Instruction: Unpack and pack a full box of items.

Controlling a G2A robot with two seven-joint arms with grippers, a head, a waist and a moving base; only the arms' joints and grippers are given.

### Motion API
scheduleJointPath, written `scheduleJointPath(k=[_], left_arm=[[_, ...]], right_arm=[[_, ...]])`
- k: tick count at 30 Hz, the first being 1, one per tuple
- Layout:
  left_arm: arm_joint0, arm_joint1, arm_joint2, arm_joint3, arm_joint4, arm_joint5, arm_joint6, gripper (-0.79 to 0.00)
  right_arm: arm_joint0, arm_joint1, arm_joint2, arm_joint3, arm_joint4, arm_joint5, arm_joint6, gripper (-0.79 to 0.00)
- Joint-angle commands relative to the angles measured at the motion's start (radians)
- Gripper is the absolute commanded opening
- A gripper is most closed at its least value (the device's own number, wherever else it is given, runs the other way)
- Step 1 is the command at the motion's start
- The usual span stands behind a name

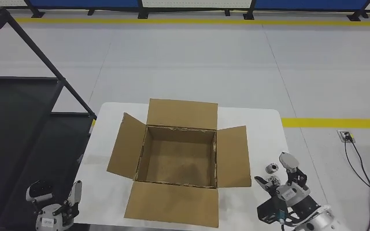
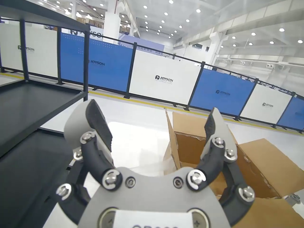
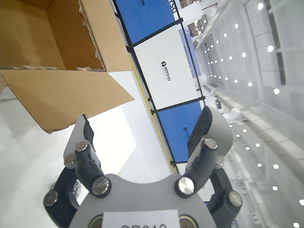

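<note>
You have one cardboard box (image 1: 176, 161) in the middle of one white table (image 1: 260, 124). All four flaps are folded out, and you can see its brown bottom. You have two grippers. Your left gripper (image 2: 153, 110) hangs by the near left corner of the table, its two fingers wide apart, holding nothing. Your right gripper (image 3: 144, 119) is by the near right corner, fingers apart too. Two small shiny metal pieces lie on the table beside it. One black rack (image 2: 35, 100) stands on your left.
</note>
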Motion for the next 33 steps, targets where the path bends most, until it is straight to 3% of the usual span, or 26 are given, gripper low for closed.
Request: scheduleJointPath(k=[1,7,11,14,26,30,33], left_arm=[[0.015,-0.003,-0.014,-0.002,-0.022,-0.001,0.049,0.0],[0.036,-0.013,-0.047,-0.006,-0.063,0.042,0.121,0.0],[0.072,-0.021,-0.042,-0.023,-0.103,0.034,0.151,0.0],[0.072,-0.021,-0.042,-0.023,-0.103,0.034,0.151,0.0],[0.072,-0.021,-0.042,-0.023,-0.103,0.034,0.151,0.0],[0.045,-0.02,-0.03,-0.026,-0.06,0.08,0.041,0.0],[0.039,-0.019,-0.02,-0.032,0.036,0.119,-0.012,0.0]], right_arm=[[0.039,0.009,0.071,0.067,0.106,-0.142,-0.022,0.0],[0.129,0.047,0.207,0.244,0.214,-0.528,-0.059,0.0],[0.197,0.065,0.2,0.368,0.178,-0.606,0.019,0.0],[0.212,0.082,0.146,0.436,0.116,-0.613,0.051,0.0],[0.212,0.082,0.146,0.436,0.116,-0.613,0.051,0.0],[0.212,0.082,0.146,0.436,0.116,-0.613,0.051,0.0],[0.235,0.077,0.116,0.529,0.253,-0.613,0.072,0.0]])
